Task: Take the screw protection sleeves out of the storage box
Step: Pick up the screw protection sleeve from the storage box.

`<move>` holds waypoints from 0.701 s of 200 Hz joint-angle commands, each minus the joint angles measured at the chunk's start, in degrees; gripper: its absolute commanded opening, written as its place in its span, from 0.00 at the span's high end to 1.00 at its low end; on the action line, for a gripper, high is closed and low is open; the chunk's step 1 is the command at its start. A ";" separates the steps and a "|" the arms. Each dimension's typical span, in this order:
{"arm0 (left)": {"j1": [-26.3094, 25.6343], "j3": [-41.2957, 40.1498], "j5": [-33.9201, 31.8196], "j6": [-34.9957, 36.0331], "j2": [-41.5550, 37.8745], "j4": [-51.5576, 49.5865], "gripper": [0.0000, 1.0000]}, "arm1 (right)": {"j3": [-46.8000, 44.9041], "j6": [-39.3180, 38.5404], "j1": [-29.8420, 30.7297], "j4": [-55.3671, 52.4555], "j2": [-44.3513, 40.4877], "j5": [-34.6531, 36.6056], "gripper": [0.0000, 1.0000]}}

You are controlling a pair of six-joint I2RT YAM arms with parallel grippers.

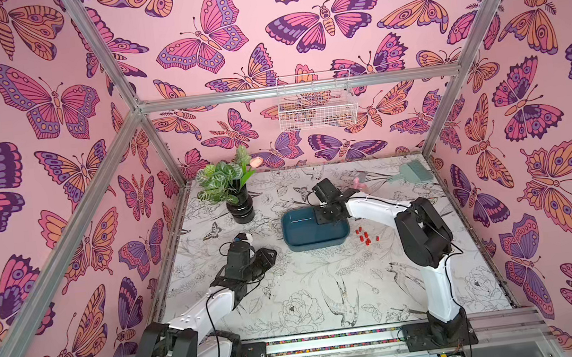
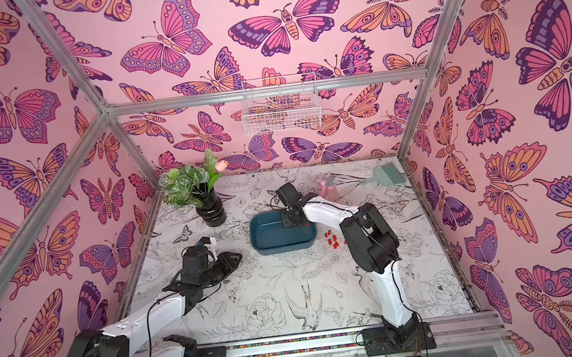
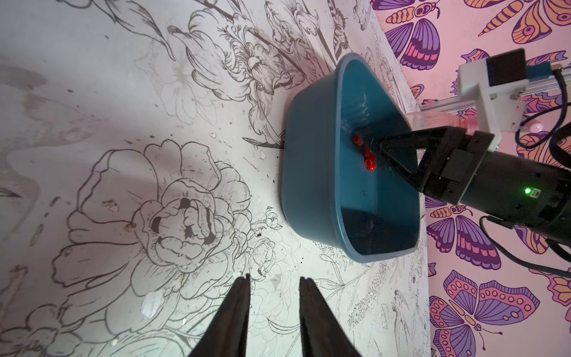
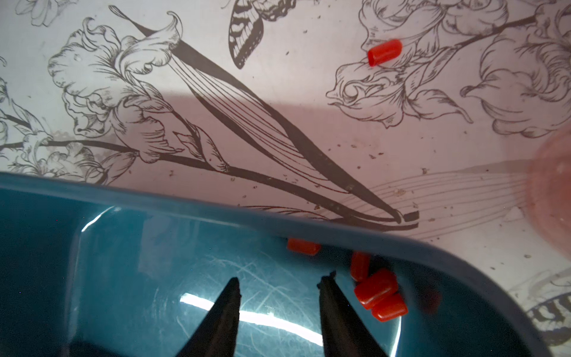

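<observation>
In both top views, your right gripper (image 1: pixel 330 214) is reaching down into the box (image 1: pixel 298 238) at its far corner, while several red caps (image 1: pixel 366 237) are lying on the table (image 1: pixel 325 291) just beside the box. Your left gripper (image 1: pixel 267 257) is pointing at the box's other side.

In the left wrist view, its fingers (image 3: pixel 234 312) are standing apart with nothing between them, short of the box. A few caps are lying inside the box by your right gripper's tips.

In the right wrist view, those fingers (image 4: pixel 336 309) are standing apart inside the box, holding nothing. A few caps are bunching against the box wall just beside one finger, and one is lying outside.
</observation>
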 commanded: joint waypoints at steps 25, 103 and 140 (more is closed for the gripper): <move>-0.19 0.71 0.01 0.18 0.04 -0.64 0.67 | 0.73 1.53 -1.08 -1.33 2.55 -0.17 0.54; -0.17 0.62 0.03 0.18 -0.03 -0.69 0.67 | 2.25 1.71 -1.32 -1.68 4.69 -0.23 0.54; -0.17 0.54 0.10 0.18 -0.22 -0.64 0.67 | 3.22 1.70 -1.26 -2.10 5.73 0.01 0.54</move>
